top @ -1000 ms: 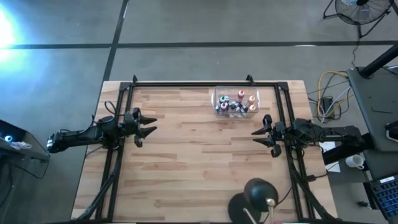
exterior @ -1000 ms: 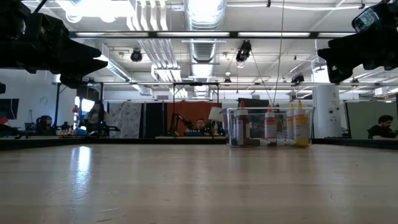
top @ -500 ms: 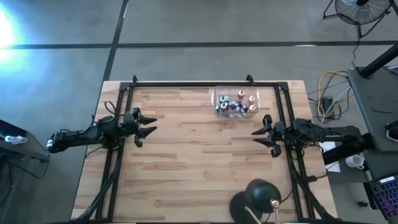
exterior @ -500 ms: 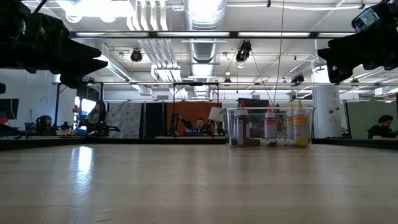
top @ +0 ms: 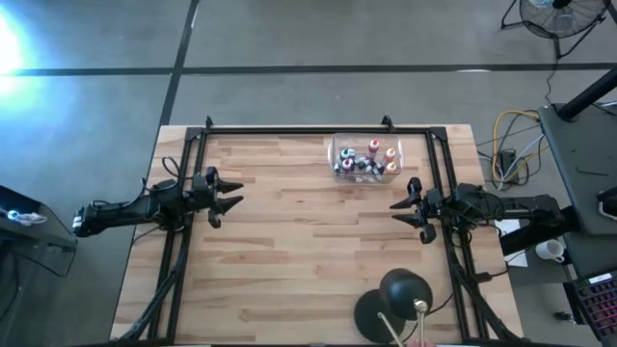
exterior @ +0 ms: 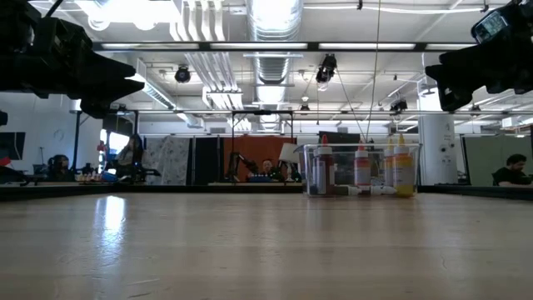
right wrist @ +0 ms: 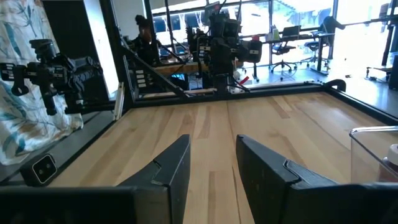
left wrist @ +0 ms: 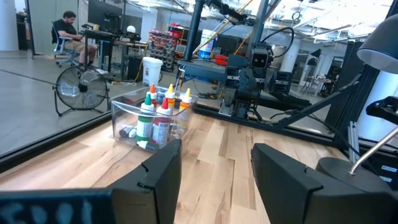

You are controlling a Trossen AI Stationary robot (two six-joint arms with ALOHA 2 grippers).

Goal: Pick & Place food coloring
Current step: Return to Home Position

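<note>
The left gripper (top: 234, 194) hangs over the left side of the wooden table (top: 308, 260) with its 2 fingers spread apart and nothing between them. In the left wrist view this gripper (left wrist: 214, 168) has a wide gap with only bare wood showing in it. The right gripper (top: 397, 212) hangs over the right side of the table and points in toward the middle. Its 2 fingers are apart too and hold nothing, and in the right wrist view the gripper (right wrist: 211, 165) shows a gap with bare wood in it. The 2 grippers face each other across the table and are well apart. The food coloring bottles (top: 369, 160) all sit inside the clear box (top: 335, 151). The box rests on the table near the far edge, closer to the right arm than to the left arm. In the low view the box (exterior: 308, 175) stands on the wood to the right of the middle. Some bottles (exterior: 361, 171) in it stand up straight with their pointed caps up, and some lie on the bottom. The left wrist view shows the box (left wrist: 121, 115) with green, red and orange bottles (left wrist: 146, 118) in it. A dark round lamp (top: 398, 292) stands at the near edge of the table. Far off in the room a person (left wrist: 65, 31) sits at a desk and a fan (left wrist: 78, 90) stands on the floor
</note>
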